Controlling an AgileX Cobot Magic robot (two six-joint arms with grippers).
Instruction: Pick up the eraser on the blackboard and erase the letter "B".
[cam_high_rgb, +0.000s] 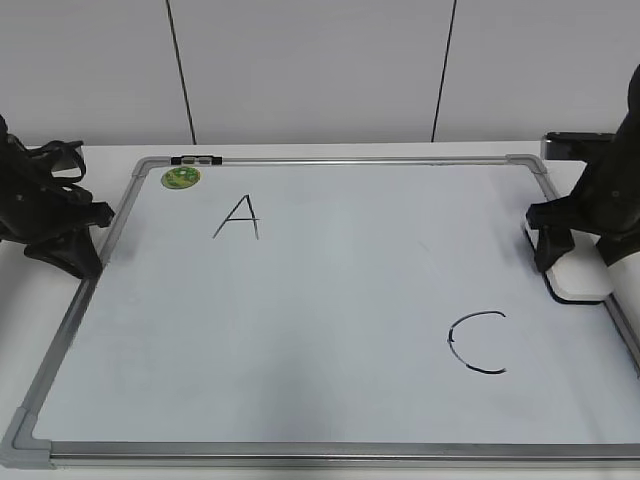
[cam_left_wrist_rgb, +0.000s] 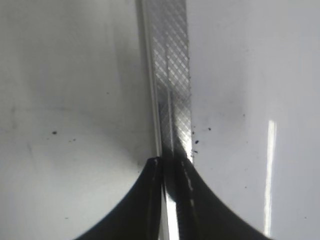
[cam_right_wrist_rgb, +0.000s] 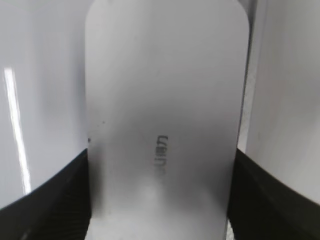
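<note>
On my right wrist feed the two dark fingers sit spread wide, one against each long side of the eraser, so I read the right gripper as clamped on that white block. Small grey print runs along its top face. In the exterior view the right gripper stands over the eraser, which lies at the right edge of the blackboard, on or just over the frame; I cannot tell whether it is lifted off the surface.

On the left wrist feed the fingers are pressed together with only a thin bright seam between them, holding nothing, right above the ribbed metal frame strip of the board. From outside, the left gripper is low at the board's left edge, beside the frame.

On the blackboard I see a black "A" upper left and a black "C" lower right. I can find no letter "B" in any feed. A round green magnet sits in the top left corner, next to a small dark clip on the top frame
</note>
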